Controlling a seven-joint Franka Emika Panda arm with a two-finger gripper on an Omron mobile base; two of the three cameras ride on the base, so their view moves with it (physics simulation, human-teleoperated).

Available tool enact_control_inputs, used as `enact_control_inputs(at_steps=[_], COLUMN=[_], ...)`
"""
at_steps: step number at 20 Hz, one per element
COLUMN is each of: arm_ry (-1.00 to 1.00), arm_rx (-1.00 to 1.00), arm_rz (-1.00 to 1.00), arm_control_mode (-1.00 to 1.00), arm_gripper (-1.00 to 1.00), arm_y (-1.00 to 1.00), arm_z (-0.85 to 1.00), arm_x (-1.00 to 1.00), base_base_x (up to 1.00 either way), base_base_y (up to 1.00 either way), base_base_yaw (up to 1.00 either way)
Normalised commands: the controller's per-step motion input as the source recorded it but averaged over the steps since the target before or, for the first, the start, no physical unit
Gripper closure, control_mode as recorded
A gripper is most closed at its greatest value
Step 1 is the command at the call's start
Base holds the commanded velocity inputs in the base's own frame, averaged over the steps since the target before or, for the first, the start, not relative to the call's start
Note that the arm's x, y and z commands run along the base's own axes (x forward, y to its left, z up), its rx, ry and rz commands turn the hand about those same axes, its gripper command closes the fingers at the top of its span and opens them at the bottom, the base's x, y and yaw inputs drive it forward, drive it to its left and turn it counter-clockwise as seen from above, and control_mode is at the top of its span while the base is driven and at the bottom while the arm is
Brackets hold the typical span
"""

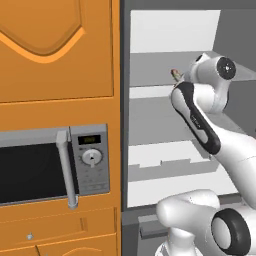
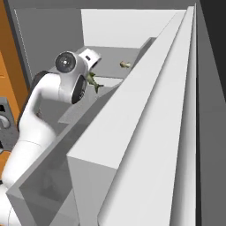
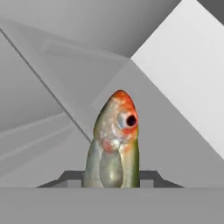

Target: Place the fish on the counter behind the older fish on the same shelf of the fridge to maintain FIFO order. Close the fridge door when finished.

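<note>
Orange cabinetry fills the left of my left base view; the held fish is upper centre at my gripper tip. In the right base view the fish hangs below the wrist, upper left. In the hand view, jaws clamp it, long axis pointing ahead.

Glossy white arm, dark joint bands.

Rendered kitchen, orange wooden cabinets, built-in microwave with silver handle, open fridge with white interior, grey shelves
</note>
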Motion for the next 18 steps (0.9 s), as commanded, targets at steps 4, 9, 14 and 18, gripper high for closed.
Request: enact_control_inputs(at_steps=[4, 9, 14, 18], arm_ry=[-0.13, -0.03, 0.00, -0.07], arm_rx=[0.00, 0.00, 0.00, 0.00], arm_rz=[0.00, 0.04, 0.06, 0.11], arm_control_mode=[-1.00, -1.00, -1.00, -1.00], arm_gripper=[1.00, 1.00, 1.00, 1.00], arm_y=[0.00, 0.00, 0.00, 0.00], arm_z=[0.52, 0.56, 0.10, 0.00], arm_x=[0.80, 0.97, 0.94, 0.74], base_base_x=[0.00, 0.00, 0.00, 0.00], base_base_y=[0.00, 0.00, 0.00, 0.00], base_base_yaw=[0.00, 0.00, 0.00, 0.00])
